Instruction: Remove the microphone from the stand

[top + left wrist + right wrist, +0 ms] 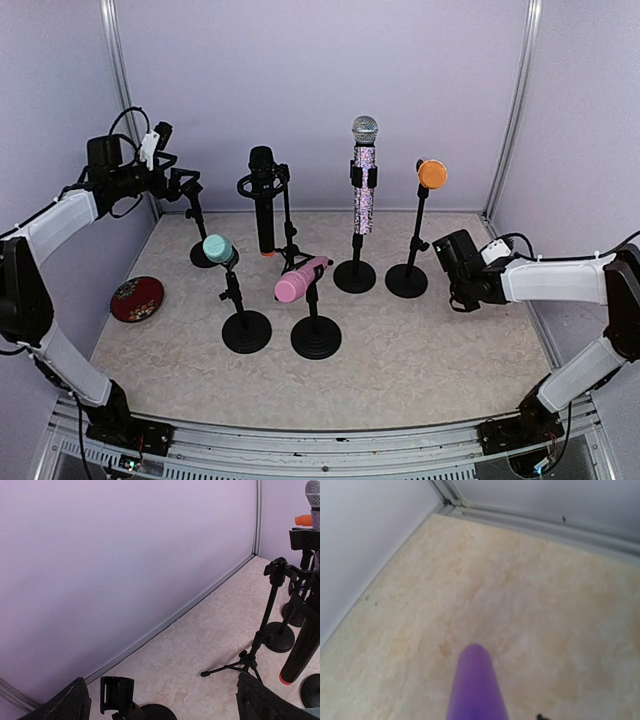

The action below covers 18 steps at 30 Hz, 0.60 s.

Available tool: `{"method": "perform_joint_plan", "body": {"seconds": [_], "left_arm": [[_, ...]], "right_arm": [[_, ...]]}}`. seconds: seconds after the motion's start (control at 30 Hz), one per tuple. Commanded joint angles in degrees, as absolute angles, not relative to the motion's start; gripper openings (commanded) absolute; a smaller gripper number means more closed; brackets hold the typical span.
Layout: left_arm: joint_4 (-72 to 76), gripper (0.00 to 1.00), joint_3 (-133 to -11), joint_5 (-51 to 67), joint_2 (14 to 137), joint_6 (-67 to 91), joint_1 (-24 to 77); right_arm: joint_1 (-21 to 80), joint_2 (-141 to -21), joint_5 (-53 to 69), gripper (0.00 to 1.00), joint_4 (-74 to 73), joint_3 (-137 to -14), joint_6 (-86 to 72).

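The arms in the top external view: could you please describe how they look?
Both the left arm and right arm have white shells over the links, black joints, and thin black cables looping near the wrists. The left gripper and right gripper are black and boxy.

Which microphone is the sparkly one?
The glittery microphone with the silver mesh head, upright on its stand between the black microphone and the orange-headed microphone. The others are plain colours with no sparkle.

I see a matt, stone-mottled counter (430,350), matt black stands (316,337), and a glittering microphone (363,208) with metal mesh head.
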<state>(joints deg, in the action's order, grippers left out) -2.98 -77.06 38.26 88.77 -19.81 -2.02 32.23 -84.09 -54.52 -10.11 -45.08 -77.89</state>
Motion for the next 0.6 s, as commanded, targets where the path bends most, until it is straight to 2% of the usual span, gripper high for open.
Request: {"method": "perform_joint_plan", "body": {"seconds": [0.0,0.4,0.57], "left_arm": [[-9.6,0.99,-74.8,39.9,84.6,-22.4,-3.3],[-15.8,0.99,-72.3,40.1,80.9,-24.6,-3.5],[-16.1,0.99,-71.7,40.0,80.5,-24.3,-3.5]], "right_arm": [[31.8,-86.7,-43.0,0.22,-23.4,-39.1,-80.9],[31.8,-89.7,-39.8,0.25,-20.5,-35.6,-79.5],[31.8,-92.6,-38.4,0.32,-19.5,-36.1,-77.3]]}}
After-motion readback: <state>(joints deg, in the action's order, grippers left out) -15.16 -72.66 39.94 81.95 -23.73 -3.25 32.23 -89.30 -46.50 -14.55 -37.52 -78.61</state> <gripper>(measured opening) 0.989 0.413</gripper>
